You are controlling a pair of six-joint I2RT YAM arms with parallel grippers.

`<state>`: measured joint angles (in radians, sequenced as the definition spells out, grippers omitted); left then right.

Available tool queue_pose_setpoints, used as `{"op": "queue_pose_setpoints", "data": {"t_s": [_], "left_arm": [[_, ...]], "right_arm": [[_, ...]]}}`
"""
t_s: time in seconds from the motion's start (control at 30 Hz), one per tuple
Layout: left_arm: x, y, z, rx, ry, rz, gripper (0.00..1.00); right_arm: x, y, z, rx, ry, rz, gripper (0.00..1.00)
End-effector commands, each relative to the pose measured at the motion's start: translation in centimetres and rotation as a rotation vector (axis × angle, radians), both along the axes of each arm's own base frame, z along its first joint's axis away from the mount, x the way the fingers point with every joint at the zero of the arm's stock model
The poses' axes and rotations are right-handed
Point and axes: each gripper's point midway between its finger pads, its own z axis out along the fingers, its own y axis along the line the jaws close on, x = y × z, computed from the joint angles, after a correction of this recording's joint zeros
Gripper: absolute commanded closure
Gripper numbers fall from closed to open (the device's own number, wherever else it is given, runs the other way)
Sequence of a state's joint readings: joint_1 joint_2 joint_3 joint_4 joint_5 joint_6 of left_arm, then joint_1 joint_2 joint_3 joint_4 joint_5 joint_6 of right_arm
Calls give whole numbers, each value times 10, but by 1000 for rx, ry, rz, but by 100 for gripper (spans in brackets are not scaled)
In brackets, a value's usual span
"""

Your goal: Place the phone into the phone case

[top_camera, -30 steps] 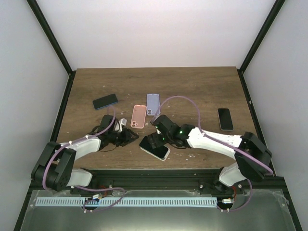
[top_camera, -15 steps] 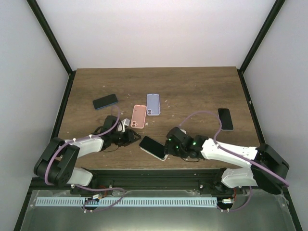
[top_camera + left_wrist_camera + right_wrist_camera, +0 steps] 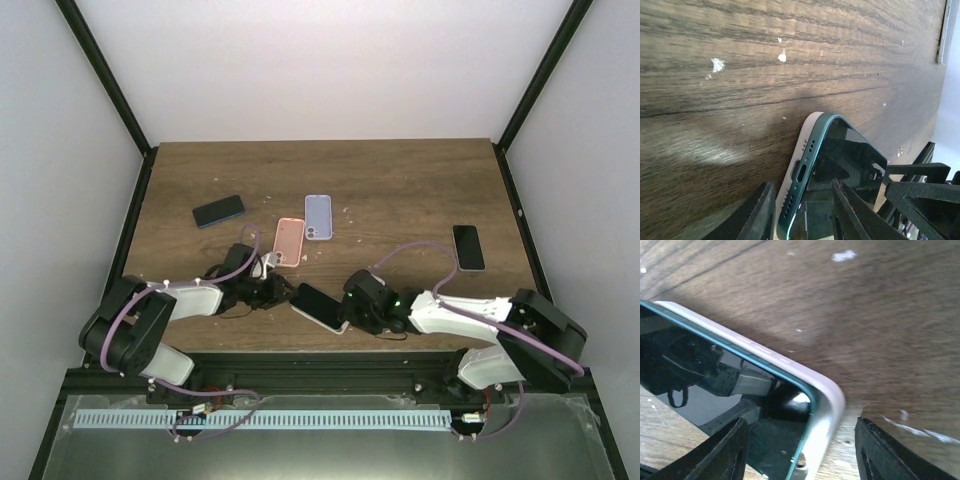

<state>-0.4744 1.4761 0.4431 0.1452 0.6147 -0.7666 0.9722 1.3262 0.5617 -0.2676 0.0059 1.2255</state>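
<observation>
A phone with a dark screen and teal frame (image 3: 318,303) lies in a white phone case (image 3: 340,323) near the table's front edge. In the left wrist view the phone's port end (image 3: 807,172) sits a little above the case's rim (image 3: 799,150). My left gripper (image 3: 277,293) is low at that end, and its open jaws (image 3: 801,200) straddle the phone's corner. My right gripper (image 3: 352,306) is at the other end, open wide (image 3: 801,440) around the case's rounded corner (image 3: 829,395), where the phone (image 3: 715,375) sits inside the rim.
A pink case (image 3: 288,241) and a lilac case (image 3: 318,216) lie behind the phone. A black phone with a blue edge (image 3: 218,211) lies at the back left. Another black phone (image 3: 468,247) lies at the right. White specks dot the wooden table (image 3: 400,190).
My right gripper has drawn back off the phone to its right end and dropped low. My left gripper has moved right, up to the phone's left end. The phone has barely moved.
</observation>
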Motion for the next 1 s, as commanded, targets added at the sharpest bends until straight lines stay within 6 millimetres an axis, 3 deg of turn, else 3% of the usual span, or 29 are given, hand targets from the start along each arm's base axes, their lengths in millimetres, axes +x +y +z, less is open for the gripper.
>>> {"op": "queue_pose_setpoints", "data": {"t_s": [0.0,0.27,0.53,0.73,0.83,0.97], "left_arm": [[-1,-6,-1,-4,-8,-11,68],[-13,-7,-5,-2,33,-5,72],[-19,-1,9,6,10,-8,70],[-10,3,23,40,-38,17,57],[-3,0,28,45,-60,12,56],[-3,2,19,78,-39,2,57]], "right_arm": [[8,17,5,42,-12,-4,42],[17,28,-1,21,-39,37,52],[30,1,1,-87,-178,50,57],[23,-11,17,-75,-186,37,53],[20,-17,19,-74,-184,20,50],[16,-10,20,-38,-157,35,51]]}}
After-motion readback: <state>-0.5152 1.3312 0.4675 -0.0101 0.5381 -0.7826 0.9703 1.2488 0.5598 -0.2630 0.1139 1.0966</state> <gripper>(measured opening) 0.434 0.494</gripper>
